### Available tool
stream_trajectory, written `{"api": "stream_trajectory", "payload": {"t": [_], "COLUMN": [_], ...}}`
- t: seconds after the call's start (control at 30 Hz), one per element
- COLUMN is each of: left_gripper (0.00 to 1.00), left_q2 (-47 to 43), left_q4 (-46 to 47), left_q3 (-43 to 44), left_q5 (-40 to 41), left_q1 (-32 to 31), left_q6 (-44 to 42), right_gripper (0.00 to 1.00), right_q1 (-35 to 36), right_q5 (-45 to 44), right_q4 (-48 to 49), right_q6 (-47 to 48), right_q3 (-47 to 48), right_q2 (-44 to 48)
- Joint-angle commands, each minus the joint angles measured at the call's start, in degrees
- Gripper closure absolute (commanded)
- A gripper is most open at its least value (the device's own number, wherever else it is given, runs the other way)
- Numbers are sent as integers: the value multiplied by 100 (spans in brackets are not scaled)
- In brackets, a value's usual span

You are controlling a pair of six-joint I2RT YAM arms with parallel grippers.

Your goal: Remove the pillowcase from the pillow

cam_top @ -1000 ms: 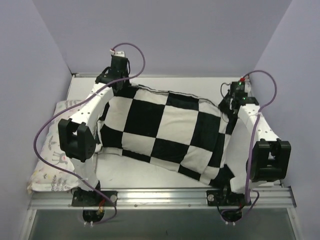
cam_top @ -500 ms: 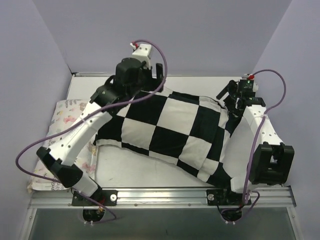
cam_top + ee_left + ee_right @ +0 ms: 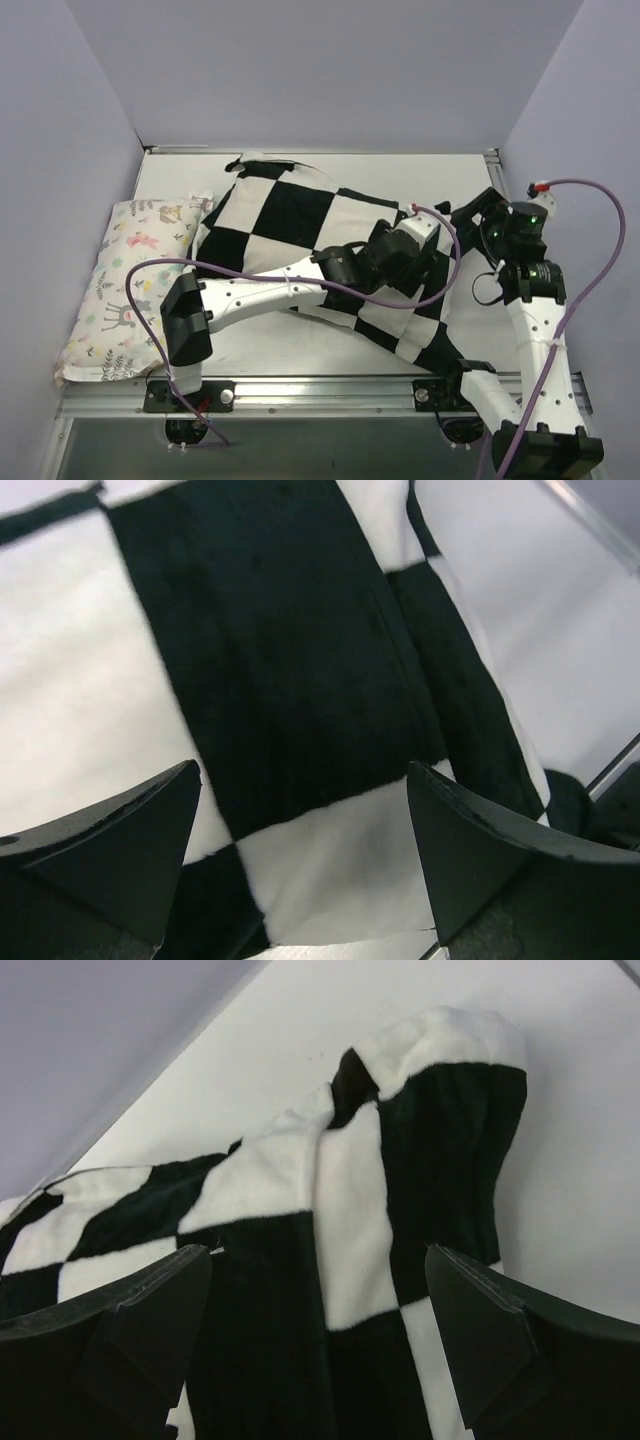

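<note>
Swinging away from the far-left corner it reached half a second ago, the left arm now lies low across the pillowcase (image 3: pixel 290 215), and the left gripper (image 3: pixel 425 235) sits over the right end of the checks. The right arm has drawn back toward the right wall. The right gripper (image 3: pixel 478 212), earlier at the cover's right corner, now hangs just off that edge. The far-left corner of the pillowcase stands in a small peak closer to the back wall than before. With the left arm out of the way, more of the floral-print pillow (image 3: pixel 130 285) shows.

The top view gives the whole layout: the pillowcase lies empty and slanted across the middle of the table (image 3: pixel 300 350), with the floral-print pillow touching its left edge. Only the wrist views show the fingers clearly. The left gripper (image 3: pixel 300 780) is spread wide, with black and white squares beneath it and nothing pinched. The right gripper (image 3: pixel 318 1260) is also spread wide and faces the rounded right corner of the pillowcase (image 3: pixel 430 1070), which is apart from its fingers.

The left arm's elbow is folded near its base and its forearm runs rightward. The right arm rises from a low elbow, with its wrist turned left.
</note>
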State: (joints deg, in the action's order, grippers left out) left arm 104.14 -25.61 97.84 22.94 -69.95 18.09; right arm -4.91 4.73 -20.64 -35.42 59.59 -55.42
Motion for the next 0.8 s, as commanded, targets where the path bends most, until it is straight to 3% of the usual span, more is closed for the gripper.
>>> {"api": "stream_trajectory", "payload": {"t": [0.0, 0.37, 0.77], "left_gripper": [7, 8, 5], "left_q2": [88, 274, 607], "left_q4": [460, 636, 469], "left_q3": [270, -46, 270], "left_q5": [360, 571, 492], "left_q1": [-228, -405, -475], "left_q6": [63, 160, 28], "right_gripper": [8, 8, 8], "right_q1": [-37, -37, -98], "right_q5": [97, 792, 608], "right_q4": [-282, 16, 219], "right_q6": [-88, -290, -343], "right_q3": [-675, -1801, -1960], "right_q2": [442, 813, 778]}}
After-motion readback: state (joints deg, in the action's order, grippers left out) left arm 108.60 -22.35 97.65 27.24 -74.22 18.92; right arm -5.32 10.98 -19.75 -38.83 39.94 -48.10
